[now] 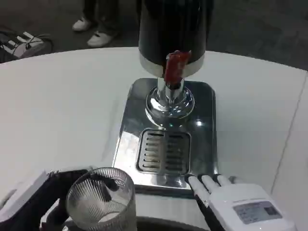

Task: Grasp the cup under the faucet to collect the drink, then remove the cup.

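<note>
A clear ribbed glass cup (100,199) stands upright at the bottom left, in front of the dispenser's tray. My left hand (36,199) wraps around it from the left, dark fingers behind and beside the glass. The drink dispenser has a dark tank (172,29), a red tap lever (175,66) and a chrome faucet (169,98) over a slotted drip grille (163,151). No cup is under the faucet. My right hand (236,199) lies at the bottom right, fingers stretched toward the front edge of the steel base (204,120), holding nothing.
The white round table (62,106) spreads to the left and right of the dispenser. Beyond its far edge are a person's white shoes (94,31) and a grey device (21,44) on the dark floor.
</note>
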